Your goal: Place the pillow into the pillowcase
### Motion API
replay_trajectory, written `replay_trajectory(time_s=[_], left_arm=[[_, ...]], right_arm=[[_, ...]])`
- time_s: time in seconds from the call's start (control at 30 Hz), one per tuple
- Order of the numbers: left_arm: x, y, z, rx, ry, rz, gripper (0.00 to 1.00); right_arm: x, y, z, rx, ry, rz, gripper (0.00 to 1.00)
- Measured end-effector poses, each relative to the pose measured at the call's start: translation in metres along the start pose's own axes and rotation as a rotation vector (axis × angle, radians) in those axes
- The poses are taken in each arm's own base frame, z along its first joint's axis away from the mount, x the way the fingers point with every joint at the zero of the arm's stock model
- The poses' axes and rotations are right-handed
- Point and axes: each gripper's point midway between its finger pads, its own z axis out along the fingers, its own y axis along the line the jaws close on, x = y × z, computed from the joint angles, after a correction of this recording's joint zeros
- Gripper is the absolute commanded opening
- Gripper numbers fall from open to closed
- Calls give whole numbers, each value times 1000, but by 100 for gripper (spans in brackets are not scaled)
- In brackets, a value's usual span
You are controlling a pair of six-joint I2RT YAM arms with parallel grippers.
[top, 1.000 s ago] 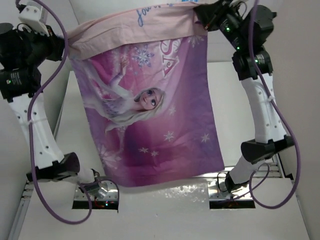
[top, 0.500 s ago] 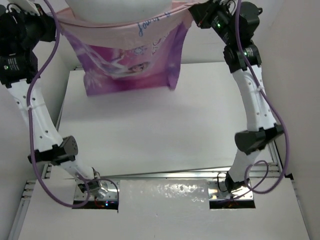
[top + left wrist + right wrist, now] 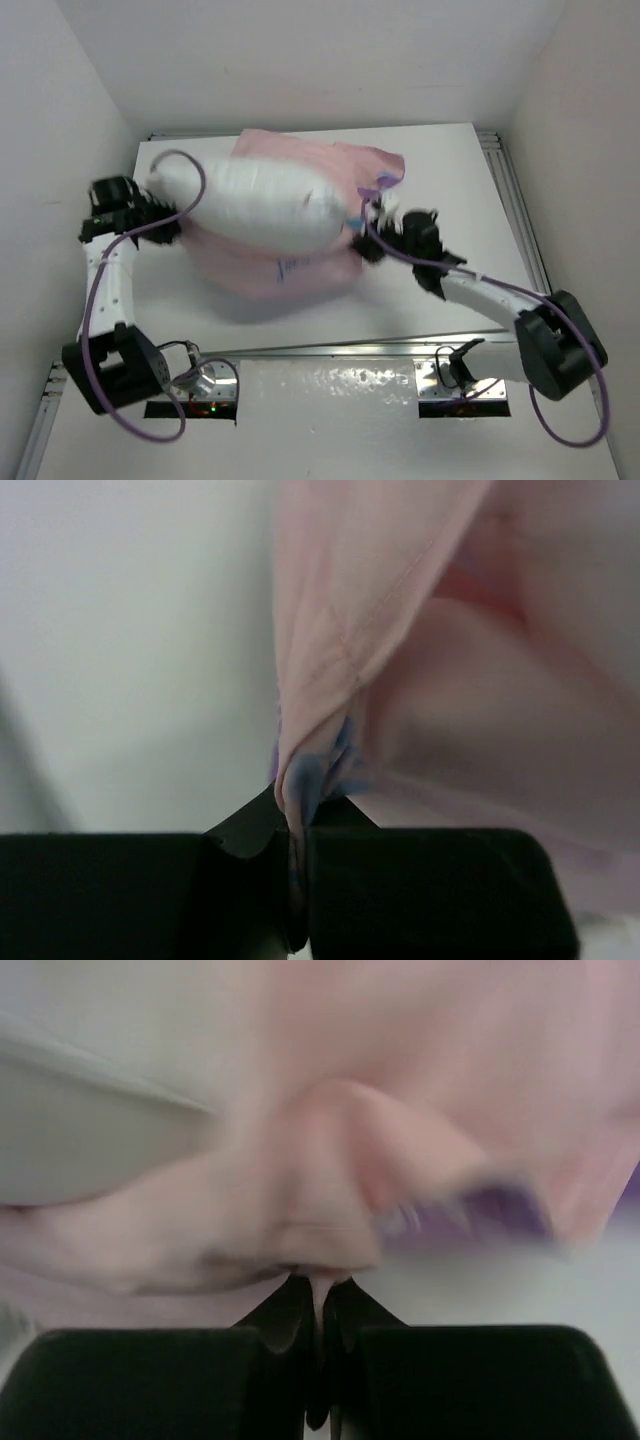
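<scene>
Plainly not finished yet. Can see the pillow [image 3: 250, 205] sticking out bare and white from the mouth of the pillowcase [image 3: 285, 272], across the far half of the table [image 3: 450, 170], with pink lining spread underneath and behind it and the cloth already drawn over its far part. Cannot tell how much of it sits inside the mouth of the cloth. Judging from that: opening taken hold of at both ends, stuffing itself already under way, then pulling the cloth along the full length and settling the corners.

Left gripper [image 3: 165, 225] at the pillow's left end, clenched tight on a thin pinch of pink fabric with a bluish-purple edge, as seen close up from the wrist. Right gripper [image 3: 368, 235] just beside the pillow's right end, likewise squeezed shut on a fold of pink cloth, with a sliver of the purple outside showing next to it. Nothing loose in either.

Counting up: one pillow, one pillowcase, two arms, two grippers, one table
</scene>
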Motion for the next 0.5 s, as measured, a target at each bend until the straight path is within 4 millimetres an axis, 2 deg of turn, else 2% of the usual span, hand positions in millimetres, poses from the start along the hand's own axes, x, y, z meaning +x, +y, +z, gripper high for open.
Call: replay_trajectory(time_s=[0.03,0.07,0.1,0.13,0.17,0.2,0.27,0.3,0.43,0.47,0.5], left_arm=[[54,-11,14,55,146,-29,0],[106,-27,20,117,290,-53,0],[149,-43,15,174,411,-67,0],[182,-59,2,230,521,-75,0],[199,-71,-11,270,589,-71,4],[208,-80,-26,301,642,-58,35],[206,-82,-46,305,675,-10,72],[200,-77,-54,278,680,18,95],[174,-37,-80,77,725,117,100],[168,-28,-86,36,734,136,100],[160,-20,-90,-4,734,155,100]], right_arm=[[82,-2,-10,11,159,61,10],[150,-3,-32,33,306,127,17],[206,-2,-64,65,430,187,27],[248,1,-97,104,520,237,32],[264,7,-116,112,531,277,41],[257,5,-121,141,487,261,55],[223,-3,-115,184,338,225,63],[202,-8,-111,208,264,207,68],[146,-21,-100,291,166,193,75],[138,-20,-96,291,178,200,84],[132,-19,-92,284,187,211,99]])
